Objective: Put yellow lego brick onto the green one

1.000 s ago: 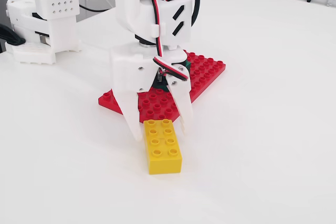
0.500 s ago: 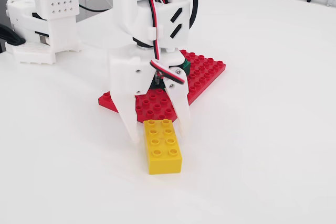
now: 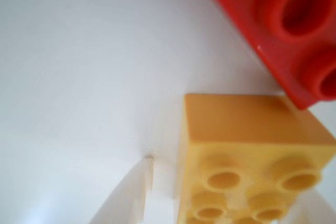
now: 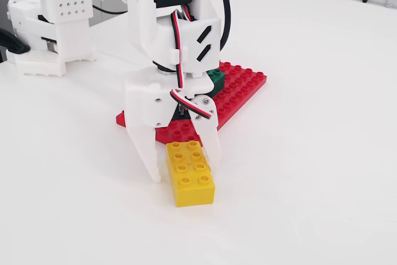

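Gripper [image 4: 183,167]: jaws apart, straddling the brick's far end
Yellow lego brick [image 4: 190,172]: flat on the white table [image 4: 310,153], just before the red baseplate [image 4: 239,91]
Green brick [image 4: 216,80]: on the baseplate, mostly hidden behind the arm

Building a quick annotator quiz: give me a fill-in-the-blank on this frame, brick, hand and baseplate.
1. The hand straddles the far end of the ____ lego brick, one finger on each side.
2. That brick rests on the white ____, just in front of the red baseplate.
3. The green one, mostly hidden behind the arm in the fixed view, sits on the ____ baseplate.
4. The brick's top shows ____ studs.

Missing words: yellow; table; red; eight
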Controlling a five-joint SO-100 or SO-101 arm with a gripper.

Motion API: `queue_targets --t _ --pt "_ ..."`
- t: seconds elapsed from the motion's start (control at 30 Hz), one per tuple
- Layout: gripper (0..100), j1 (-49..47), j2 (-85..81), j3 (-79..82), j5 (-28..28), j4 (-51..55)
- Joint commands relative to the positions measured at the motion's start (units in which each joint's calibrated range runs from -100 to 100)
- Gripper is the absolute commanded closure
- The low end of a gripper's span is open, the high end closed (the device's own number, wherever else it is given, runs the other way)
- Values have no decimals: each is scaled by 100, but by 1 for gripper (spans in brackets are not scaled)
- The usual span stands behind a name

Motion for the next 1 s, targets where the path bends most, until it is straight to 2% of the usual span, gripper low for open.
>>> queue_targets --t 0.0,0.17,0.57,0.87,0.97 --pt "77 25 -28 -217 21 32" --pt "85 25 -28 -217 21 32" --pt "85 18 -54 -181 10 50" --pt "85 -4 -62 -660 -47 794" --pt "85 -12 -62 -986 -230 967"
